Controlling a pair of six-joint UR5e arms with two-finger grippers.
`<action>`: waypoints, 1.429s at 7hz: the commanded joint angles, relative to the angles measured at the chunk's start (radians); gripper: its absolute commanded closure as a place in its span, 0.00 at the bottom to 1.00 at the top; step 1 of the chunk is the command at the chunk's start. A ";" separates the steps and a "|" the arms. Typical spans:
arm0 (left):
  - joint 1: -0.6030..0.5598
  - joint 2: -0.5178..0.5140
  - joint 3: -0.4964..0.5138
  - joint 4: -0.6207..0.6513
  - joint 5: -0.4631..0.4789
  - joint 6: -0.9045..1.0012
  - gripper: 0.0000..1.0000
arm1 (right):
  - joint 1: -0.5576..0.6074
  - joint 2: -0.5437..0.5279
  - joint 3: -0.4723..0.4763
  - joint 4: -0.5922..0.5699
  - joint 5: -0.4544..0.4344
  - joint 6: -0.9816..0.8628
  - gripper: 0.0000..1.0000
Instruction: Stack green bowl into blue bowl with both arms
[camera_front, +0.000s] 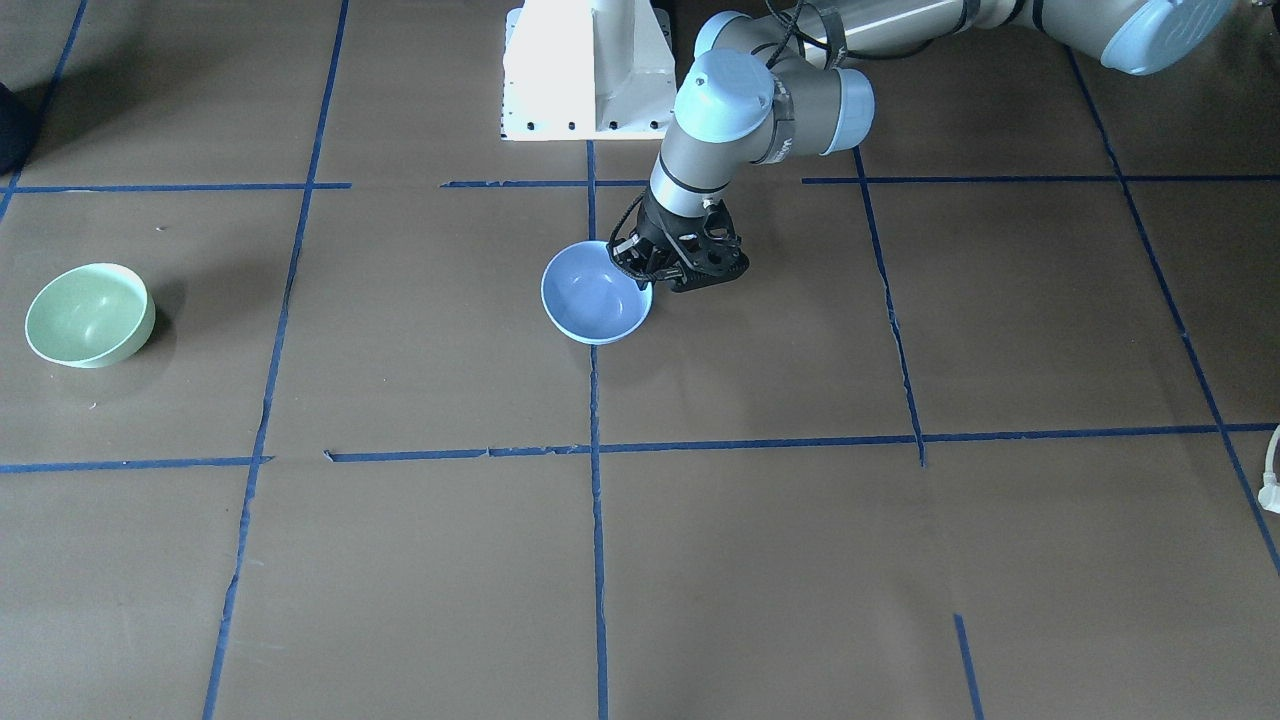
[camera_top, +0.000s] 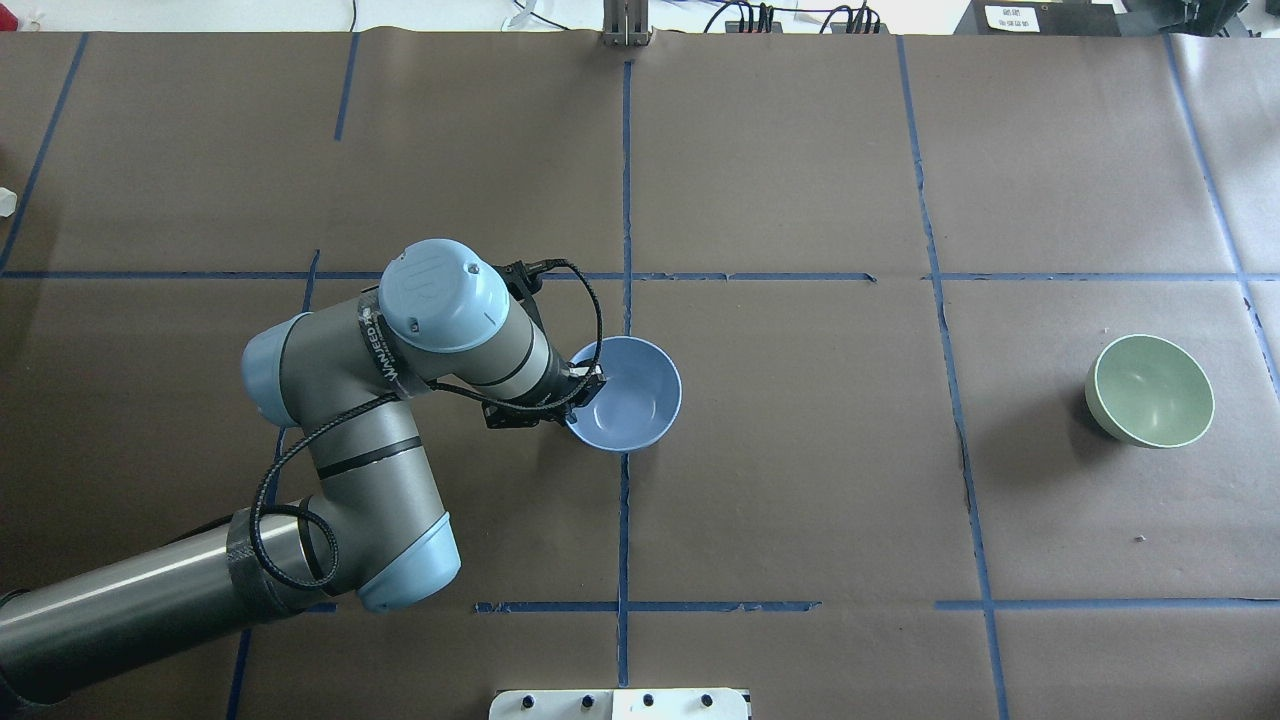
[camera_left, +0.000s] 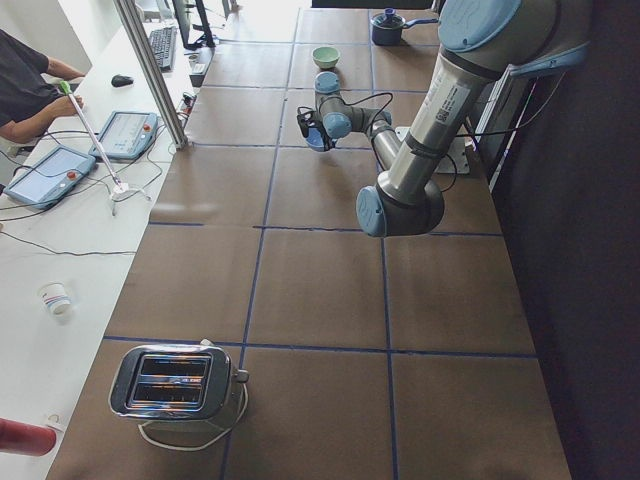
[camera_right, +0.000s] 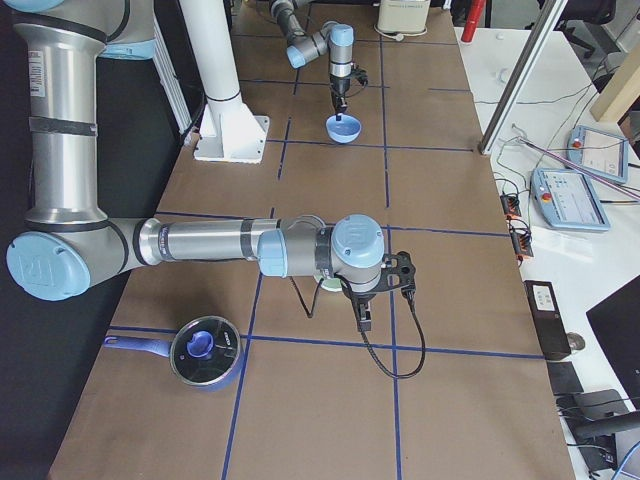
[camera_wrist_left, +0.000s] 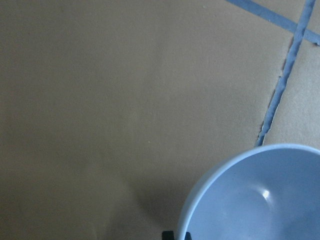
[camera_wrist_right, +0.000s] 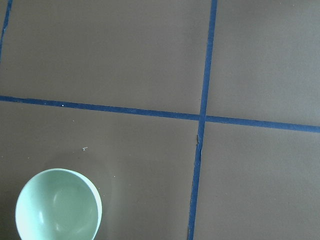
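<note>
The blue bowl sits near the table's middle, on a blue tape line, and also shows in the overhead view. My left gripper comes down on the bowl's left rim, one finger inside and one outside, shut on it. The left wrist view shows the rim between the fingertips. The green bowl stands alone far off on my right side, upright and empty. It is at the lower left of the right wrist view. My right gripper hangs above and beside the green bowl. I cannot tell its state.
The white pedestal base stands at the robot's edge of the table. A toaster sits at the table's left end and a dark pot with a lid at its right end. Blue tape lines grid the brown tabletop.
</note>
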 joint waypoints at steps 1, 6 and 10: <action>0.004 0.006 -0.010 -0.010 0.003 0.007 0.00 | 0.000 0.008 -0.003 0.000 -0.004 -0.001 0.00; -0.274 0.134 -0.208 0.125 -0.247 0.163 0.00 | -0.174 -0.033 -0.003 0.241 -0.015 0.380 0.00; -0.372 0.243 -0.423 0.377 -0.247 0.428 0.00 | -0.415 -0.116 -0.049 0.633 -0.125 0.808 0.00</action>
